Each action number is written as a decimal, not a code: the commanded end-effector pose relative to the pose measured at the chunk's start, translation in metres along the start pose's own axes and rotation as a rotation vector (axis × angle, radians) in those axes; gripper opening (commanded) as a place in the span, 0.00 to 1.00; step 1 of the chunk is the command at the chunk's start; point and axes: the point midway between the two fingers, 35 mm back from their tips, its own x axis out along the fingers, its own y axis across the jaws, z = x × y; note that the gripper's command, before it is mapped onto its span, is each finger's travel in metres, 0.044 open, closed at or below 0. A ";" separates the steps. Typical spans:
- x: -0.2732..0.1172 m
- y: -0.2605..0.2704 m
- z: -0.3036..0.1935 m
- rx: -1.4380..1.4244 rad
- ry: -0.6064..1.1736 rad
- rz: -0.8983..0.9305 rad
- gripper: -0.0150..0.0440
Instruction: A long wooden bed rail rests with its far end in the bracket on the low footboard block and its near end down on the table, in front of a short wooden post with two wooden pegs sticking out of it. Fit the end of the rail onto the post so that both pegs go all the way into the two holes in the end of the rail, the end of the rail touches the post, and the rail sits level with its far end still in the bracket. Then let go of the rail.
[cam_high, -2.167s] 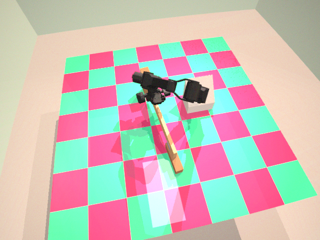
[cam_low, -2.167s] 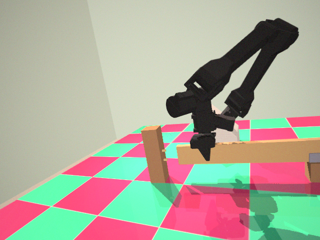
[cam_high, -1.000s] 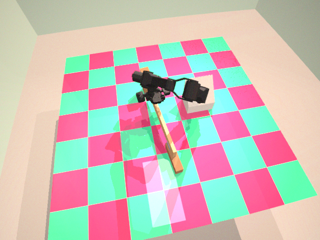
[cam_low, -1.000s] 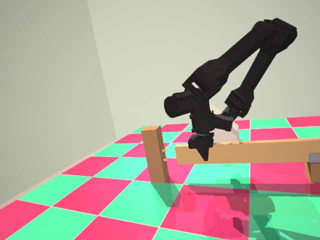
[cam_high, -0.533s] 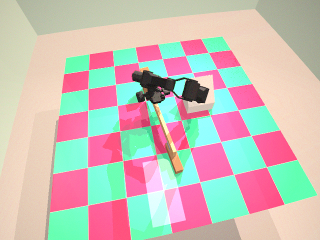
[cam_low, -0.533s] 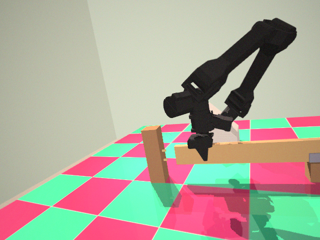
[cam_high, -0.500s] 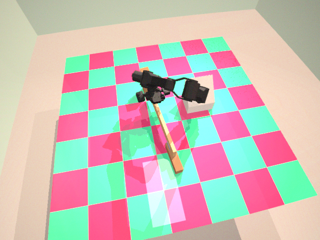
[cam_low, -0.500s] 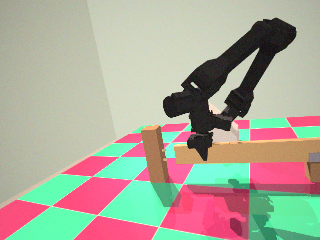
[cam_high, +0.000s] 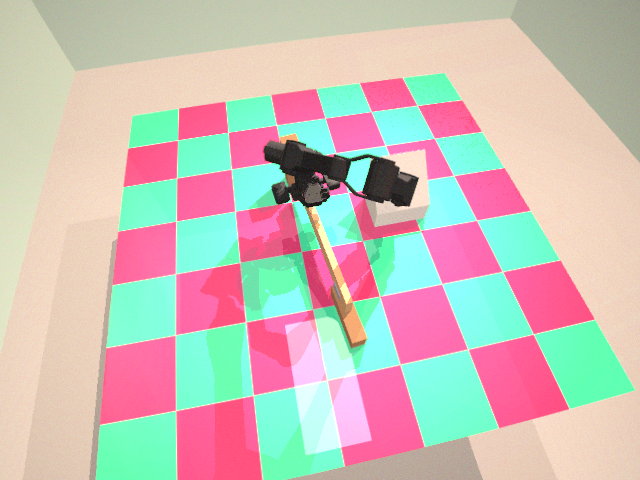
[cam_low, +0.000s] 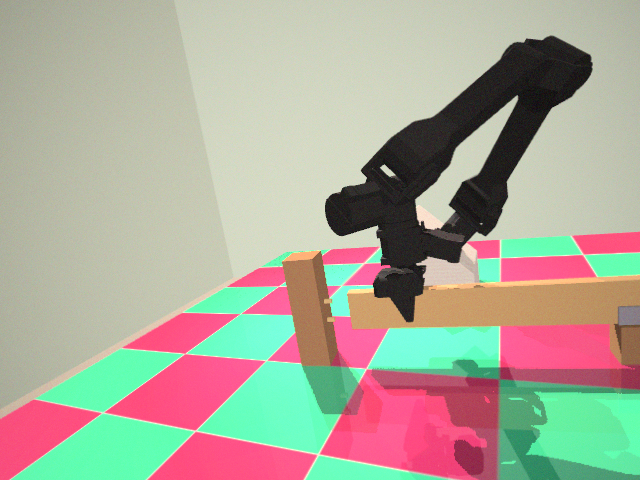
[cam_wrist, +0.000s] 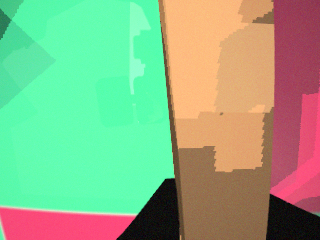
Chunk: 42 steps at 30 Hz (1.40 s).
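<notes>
The rail (cam_high: 328, 253) (cam_low: 516, 304) (cam_wrist: 220, 75) is held off the table, close to level. Its far end is at the bracket (cam_low: 629, 315) on the footboard block (cam_high: 354, 330) (cam_low: 629, 343). My gripper (cam_low: 408, 307) (cam_wrist: 196, 184) is shut on the rail a little behind its near end. The post (cam_low: 310, 310) (cam_high: 289, 137) stands upright in front of that end. Its upper peg (cam_low: 327, 301) and lower peg (cam_low: 330, 319) show in the exterior view, at heights within the rail's end. A small gap separates the peg tips from the rail. The holes are not visible.
A pale block (cam_high: 400, 217) (cam_low: 449, 273) stands beside the rail, under the arm's base in the top view. The arm reaches from it over the rail. The checkered table top (cam_high: 206, 403) (cam_low: 248, 403) lies below, with shadows of the arm and rail.
</notes>
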 end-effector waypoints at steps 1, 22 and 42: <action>-0.002 0.000 -0.003 -0.001 0.007 -0.005 0.25; -0.002 0.000 -0.005 -0.001 0.008 -0.005 0.25; -0.002 0.000 -0.008 -0.001 0.008 -0.005 0.25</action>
